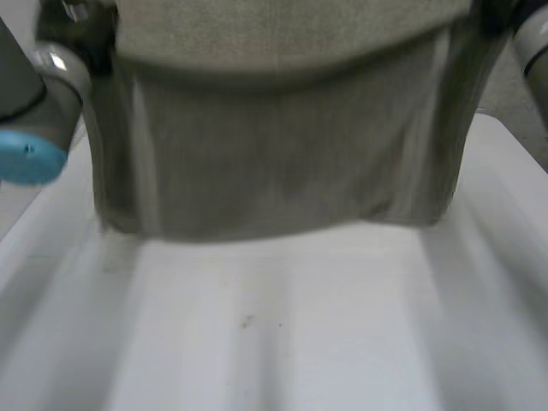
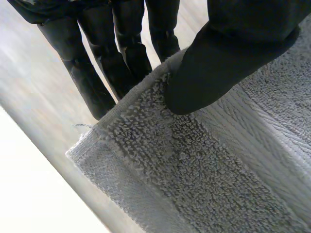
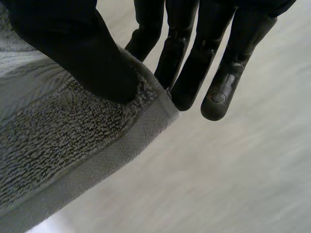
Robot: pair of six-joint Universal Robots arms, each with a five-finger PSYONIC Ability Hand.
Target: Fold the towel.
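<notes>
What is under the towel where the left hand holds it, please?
The left hand's fingers run under the towel's corner, and the thumb pinches it from above. Most of the fingers' tips are covered by the cloth.

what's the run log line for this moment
towel: held up over table | left hand: pinching a corner | right hand: pinching a corner

One towel (image 1: 282, 163), two robot hands (image 2: 233, 58) (image 3: 82, 53), two arms (image 1: 38, 94) (image 1: 533, 43), one white table (image 1: 282, 342)
</notes>
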